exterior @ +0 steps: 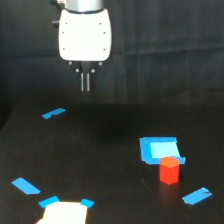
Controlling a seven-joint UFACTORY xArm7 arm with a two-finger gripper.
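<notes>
A: Black covers nearly everything here: a dark worktop (100, 150) under a dark backdrop. What stands out against it?

B: The white gripper (85, 82) hangs high over the back part of the worktop, toward the exterior view's left. Its two thin fingers (83, 81) point straight down and sit almost pressed together, with only a sliver of gap between them. They pinch nothing and touch nothing.

A: What lies below it?

B: Nothing directly. The nearest thing is a small blue tape mark (53, 113) on the worktop, lower and a little to the view's left of the gripper.

A: And the coloured pieces on the other side?

B: A red block (169, 170) stands upright near the worktop's front right area, well apart from the gripper. Just behind it, and touching or overlapping it in this view, is a blue square patch (157, 148). Another blue tape mark (196, 196) lies just beside the block, closer to the front right corner.

A: The front left?

B: A third blue strip (26, 186), and a bright white object with blue corners (65, 211) at the front edge, too washed out to identify.
</notes>
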